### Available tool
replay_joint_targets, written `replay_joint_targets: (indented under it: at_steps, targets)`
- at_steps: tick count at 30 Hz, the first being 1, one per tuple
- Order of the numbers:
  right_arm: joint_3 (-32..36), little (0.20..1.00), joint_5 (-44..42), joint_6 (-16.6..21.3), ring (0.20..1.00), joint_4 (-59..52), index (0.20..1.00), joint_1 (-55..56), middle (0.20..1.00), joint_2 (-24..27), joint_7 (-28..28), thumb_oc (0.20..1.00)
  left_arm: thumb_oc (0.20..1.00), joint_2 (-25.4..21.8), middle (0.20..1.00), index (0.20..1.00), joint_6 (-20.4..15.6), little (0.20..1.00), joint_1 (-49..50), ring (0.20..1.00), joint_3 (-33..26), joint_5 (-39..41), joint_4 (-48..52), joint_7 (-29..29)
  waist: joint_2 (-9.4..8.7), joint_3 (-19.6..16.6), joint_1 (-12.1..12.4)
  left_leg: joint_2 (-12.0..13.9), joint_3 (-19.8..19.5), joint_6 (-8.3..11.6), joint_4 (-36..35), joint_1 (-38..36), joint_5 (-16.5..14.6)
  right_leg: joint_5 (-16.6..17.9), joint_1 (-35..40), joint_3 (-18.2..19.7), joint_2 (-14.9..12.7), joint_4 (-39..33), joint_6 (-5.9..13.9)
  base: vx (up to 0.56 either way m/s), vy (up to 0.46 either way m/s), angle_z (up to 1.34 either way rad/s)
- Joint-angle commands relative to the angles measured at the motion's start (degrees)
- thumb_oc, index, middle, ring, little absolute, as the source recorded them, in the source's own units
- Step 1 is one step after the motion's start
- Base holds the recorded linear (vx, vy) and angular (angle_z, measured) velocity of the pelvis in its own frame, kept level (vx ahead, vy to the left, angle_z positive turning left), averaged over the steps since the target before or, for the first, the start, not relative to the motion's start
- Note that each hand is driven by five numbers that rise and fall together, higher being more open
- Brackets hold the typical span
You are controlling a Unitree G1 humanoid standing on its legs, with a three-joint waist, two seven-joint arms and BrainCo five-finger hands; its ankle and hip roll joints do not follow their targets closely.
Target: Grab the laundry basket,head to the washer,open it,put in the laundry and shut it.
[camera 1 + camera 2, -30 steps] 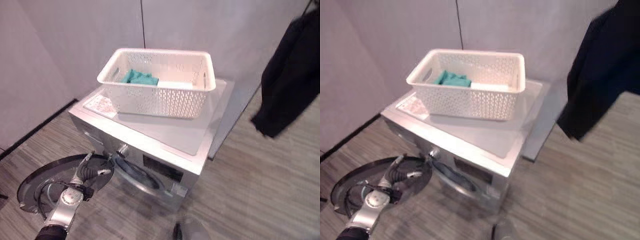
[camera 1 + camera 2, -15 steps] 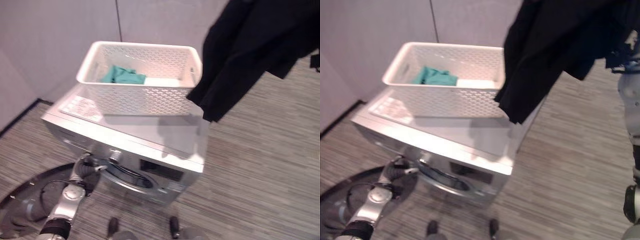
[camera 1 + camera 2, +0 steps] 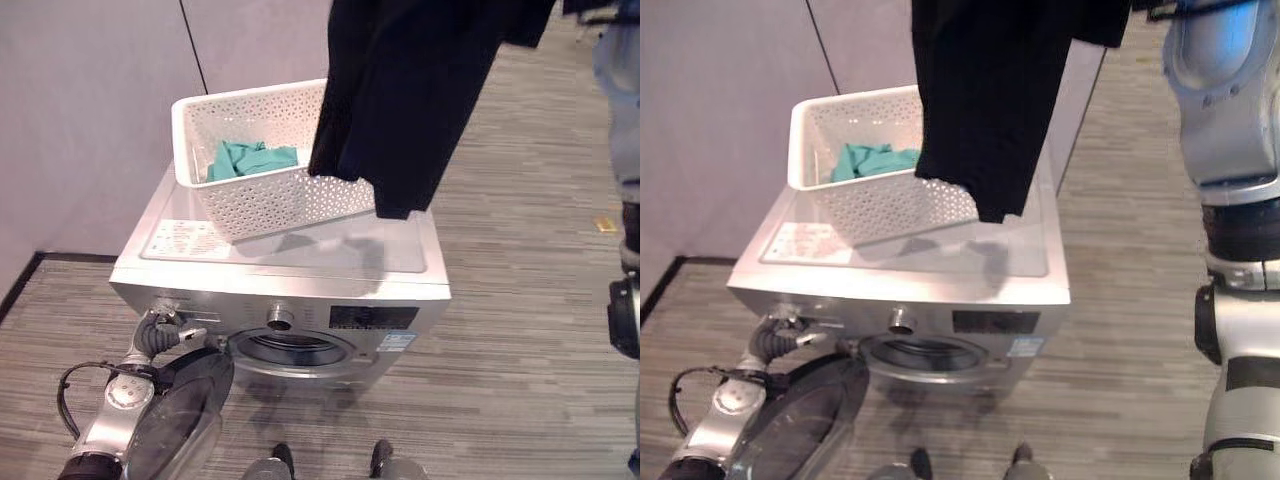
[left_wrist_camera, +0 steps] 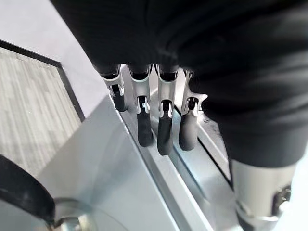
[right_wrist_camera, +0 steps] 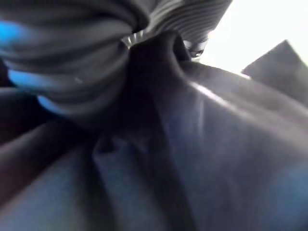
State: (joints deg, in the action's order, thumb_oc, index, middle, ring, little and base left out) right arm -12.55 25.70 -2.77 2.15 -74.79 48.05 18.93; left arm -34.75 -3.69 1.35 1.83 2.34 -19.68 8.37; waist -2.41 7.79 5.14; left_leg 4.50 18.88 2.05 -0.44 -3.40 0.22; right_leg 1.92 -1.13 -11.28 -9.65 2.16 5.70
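Black garment (image 3: 400, 90) over washer (image 3: 300, 270) front edge.

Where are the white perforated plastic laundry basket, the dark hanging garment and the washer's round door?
white perforated plastic laundry basket (image 3: 270, 205), left eye view, front wall.
dark hanging garment (image 3: 400, 100), left eye view, middle.
washer's round door (image 3: 175, 425), left eye view, glass.

Plain pale grey wall panels (image 3: 90, 110), split by a thin dark vertical seam (image 3: 193, 48), stand at the back and left, meeting along a black skirting strip (image 3: 20, 278) a floor (image 3: 520, 290) of grey streaked wood-look planks under even, soft light.
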Motion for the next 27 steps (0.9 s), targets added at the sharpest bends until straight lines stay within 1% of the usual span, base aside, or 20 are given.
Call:
replay_joint_targets:
  at_steps: [1, 3, 5, 6, 9, 11, 14, 18, 21, 23, 24, 25, 27]
  targets:
    - [0.09, 0.200, 2.71, -1.59, 0.200, -1.47, 0.200, -1.66, 0.200, 0.00, 0.39, 0.200, 1.000, -2.57, 1.000, 1.000, -7.32, 1.000, -13.24, 1.000, 1.06, 1.56, 17.02, -2.08, 0.61, -6.24, 0.13, 1.66, -10.55, 1.49, 1.01, 0.82, -5.32, -4.91, 1.02, 3.13, -2.12, 2.42, 3.37, -0.03, -0.145, 0.13]
    - [1.04, 0.200, 2.84, -1.97, 0.200, -1.49, 0.200, -0.21, 0.200, -0.53, 0.27, 0.200, 1.000, -2.13, 1.000, 1.000, -6.27, 1.000, -14.89, 1.000, 1.77, 3.05, 21.06, -3.96, 0.53, -6.27, 0.85, 2.33, -11.42, 2.25, 1.13, 1.20, -4.45, -5.08, 2.58, 1.71, -1.77, 1.26, 3.21, -0.05, -0.147, 0.03]
    - [2.36, 0.200, 2.89, -1.96, 0.200, -2.19, 0.200, 1.96, 0.200, 0.40, -0.01, 0.200, 1.000, -2.76, 1.000, 1.000, -5.90, 1.000, -16.65, 1.000, 2.21, 4.97, 26.23, -5.77, 0.17, -5.81, 1.48, 3.21, -13.08, 3.02, 1.52, 2.27, -3.41, -5.66, 3.69, 0.53, -1.09, 0.68, 2.58, -0.06, -0.149, 0.17]
    - [2.78, 0.200, 2.88, -1.83, 0.200, -2.75, 0.200, 2.92, 0.200, 0.68, -0.14, 0.200, 1.000, -2.65, 1.000, 1.000, -5.76, 1.000, -16.86, 1.000, 2.55, 7.33, 28.79, -6.85, 0.04, -5.77, 1.62, 3.48, -13.88, 3.33, 1.59, 2.69, -3.06, -5.89, 4.31, -0.44, -0.83, 0.40, 2.36, -0.04, -0.139, 0.54]
    - [2.98, 0.200, 2.01, -1.35, 0.200, -3.03, 0.200, 5.59, 0.200, 0.64, -0.26, 0.200, 1.000, -3.26, 1.000, 1.000, -4.88, 1.000, -16.27, 1.000, 4.28, 17.74, 37.62, -11.16, 0.18, -5.96, 1.48, 4.11, -16.04, 3.98, 1.66, 3.39, -2.20, -6.27, 6.25, -2.47, -0.01, -0.94, 1.78, -0.02, -0.104, 0.82]
    - [2.51, 0.200, 1.82, -0.68, 0.200, -2.78, 0.200, 6.87, 0.200, 0.17, -0.32, 0.200, 1.000, -4.12, 1.000, 1.000, -4.75, 1.000, -15.98, 1.000, 5.02, 22.94, 41.59, -12.72, 0.56, -6.18, 1.41, 4.51, -16.51, 4.24, 1.47, 3.28, -1.80, -6.45, 7.24, -3.05, 0.36, -1.51, 1.58, -0.01, -0.069, 0.50]
    - [1.99, 0.200, 1.97, -0.03, 0.200, -2.74, 0.200, 8.67, 0.200, 0.50, -0.36, 0.200, 1.000, -5.67, 1.000, 1.000, -4.52, 1.000, -15.09, 1.000, 5.35, 27.71, 45.83, -13.66, 0.94, -6.15, 1.65, 5.08, -17.18, 4.58, 1.36, 3.16, -1.10, -6.90, 8.30, -3.37, 0.99, -1.98, 1.12, -0.01, -0.061, 0.02]
    - [3.52, 0.200, 1.09, 0.91, 0.200, -3.32, 0.200, 12.31, 0.200, 1.65, -0.44, 0.200, 1.000, -8.07, 1.000, 1.000, -4.50, 1.000, -10.40, 1.000, 3.25, 31.00, 49.92, -14.70, 1.59, -5.73, 2.00, 5.57, -18.44, 5.01, 1.42, 3.43, -0.19, -7.61, 9.26, -3.52, 2.14, -2.54, 0.23, -0.02, -0.049, 0.02]
    - [4.84, 0.200, 0.44, 1.56, 0.200, -3.69, 0.200, 15.14, 0.200, 2.06, -0.52, 0.200, 1.000, -7.73, 1.000, 1.000, -4.30, 1.000, -6.54, 1.000, 1.98, 31.95, 51.25, -15.06, 1.96, -5.48, 1.96, 6.11, -18.90, 5.64, 1.42, 3.44, 0.51, -8.05, 9.88, -3.88, 2.70, -2.51, -0.30, -0.01, -0.024, 0.06]
    - [5.81, 0.200, 0.03, 1.72, 0.200, -3.95, 0.200, 16.87, 0.200, 2.41, -0.69, 0.200, 1.000, -6.82, 1.000, 1.000, -3.92, 1.000, -5.56, 1.000, 1.83, 31.45, 50.82, -14.90, 2.17, -5.40, 1.64, 6.37, -19.07, 5.93, 1.36, 3.43, 0.90, -8.32, 10.18, -4.06, 3.01, -2.61, -0.55, -0.03, -0.041, 0.22]
    - [6.76, 0.200, -0.72, 1.69, 0.200, -4.49, 0.200, 18.35, 0.200, 2.37, -0.93, 0.200, 1.000, -4.82, 1.000, 1.000, -3.64, 1.000, -6.09, 1.000, 2.90, 30.78, 49.77, -14.08, 2.18, -5.35, 1.01, 6.62, -19.25, 6.37, 1.06, 3.50, 1.43, -8.54, 10.39, -4.23, 3.47, -2.69, -0.82, -0.04, -0.034, 0.23]
    - [6.87, 0.200, -0.75, 1.67, 0.200, -4.62, 0.200, 18.51, 0.200, 2.50, -0.99, 0.200, 1.000, -4.70, 1.000, 1.000, -3.68, 1.000, -6.34, 1.000, 3.16, 30.65, 49.56, -14.01, 2.26, -5.36, 1.01, 6.65, -19.37, 6.42, 0.96, 3.51, 1.52, -8.57, 10.41, -4.35, 3.51, -2.68, -0.86, -0.04, -0.029, 0.22]
    - [7.07, 0.200, -1.74, 1.59, 0.200, -5.01, 0.200, 19.15, 0.200, 1.91, -1.29, 0.200, 1.000, -2.19, 1.000, 1.000, -3.30, 1.000, -8.16, 1.000, 5.28, 29.80, 47.73, -13.40, 2.21, -5.55, 0.11, 6.80, -19.29, 6.69, 0.42, 3.37, 1.80, -8.65, 10.50, -4.43, 3.71, -2.78, -1.00, -0.02, -0.014, 0.16]
